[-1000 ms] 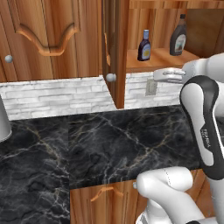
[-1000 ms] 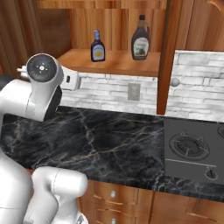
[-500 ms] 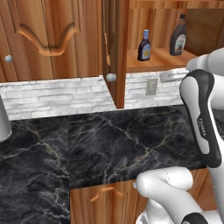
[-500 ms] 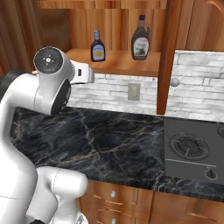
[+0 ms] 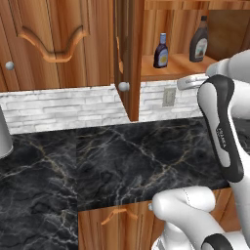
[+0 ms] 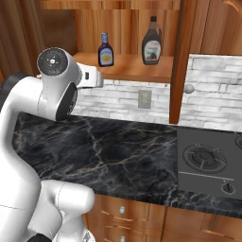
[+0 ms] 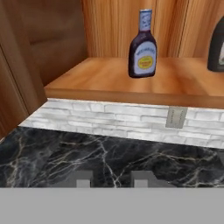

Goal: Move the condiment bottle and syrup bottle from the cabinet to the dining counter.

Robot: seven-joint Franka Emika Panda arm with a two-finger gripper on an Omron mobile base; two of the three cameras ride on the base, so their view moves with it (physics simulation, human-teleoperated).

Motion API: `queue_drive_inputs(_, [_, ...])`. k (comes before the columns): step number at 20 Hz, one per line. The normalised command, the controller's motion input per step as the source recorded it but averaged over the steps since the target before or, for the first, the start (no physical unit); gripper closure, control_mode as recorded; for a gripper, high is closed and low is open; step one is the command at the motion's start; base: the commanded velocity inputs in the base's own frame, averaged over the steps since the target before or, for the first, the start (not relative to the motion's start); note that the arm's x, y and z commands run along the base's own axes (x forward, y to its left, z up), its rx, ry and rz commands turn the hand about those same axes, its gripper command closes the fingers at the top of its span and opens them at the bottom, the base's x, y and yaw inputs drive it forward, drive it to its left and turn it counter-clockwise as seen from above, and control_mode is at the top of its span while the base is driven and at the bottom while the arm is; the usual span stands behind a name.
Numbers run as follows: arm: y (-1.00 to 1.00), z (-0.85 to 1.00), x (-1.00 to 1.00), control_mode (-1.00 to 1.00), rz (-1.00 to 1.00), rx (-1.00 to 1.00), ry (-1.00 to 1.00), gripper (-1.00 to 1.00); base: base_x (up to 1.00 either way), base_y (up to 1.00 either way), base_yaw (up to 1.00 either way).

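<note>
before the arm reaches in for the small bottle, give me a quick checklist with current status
1. Cabinet door swung open, shelf exposed: ok.
2. Condiment bottle upright on the shelf: ok.
3. Syrup bottle stands apart from it, leaving room to grasp: ok.
4. End effector jaws parted with nothing between them: ok.
5. End effector lined up with the condiment bottle: not ok, bottle sits above and right of centre in the hand view.
6. Jaw gap wide enough for the bottle: cannot tell.
</note>
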Motion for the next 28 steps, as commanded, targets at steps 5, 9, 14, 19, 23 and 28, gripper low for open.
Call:
queue_drive_inputs(5, [0.0,0.0,0.0,-1.0,0.0,0.0,0.0,-1.0,0.0,0.0,0.0])
queue_drive_inputs(9, [0.0,0.0,0.16,-1.0,-0.03,-0.04,-0.02,-1.0,0.0,0.0,0.0])
queue_drive_inputs(14, [0.0,0.0,0.37,-1.0,-0.07,-0.04,-0.09,-1.0,0.0,0.0,0.0])
queue_drive_inputs(19, [0.0,0.0,0.38,-1.0,-0.07,-0.04,-0.11,-1.0,0.0,0.0,0.0])
queue_drive_inputs(23, [0.0,0.07,0.28,-1.0,-0.05,-0.04,-0.11,-1.0,0.0,0.0,0.0])
queue_drive_inputs(28, [0.0,0.25,0.31,-1.0,-0.04,-0.02,-0.01,-1.0,0.0,0.0,0.0])
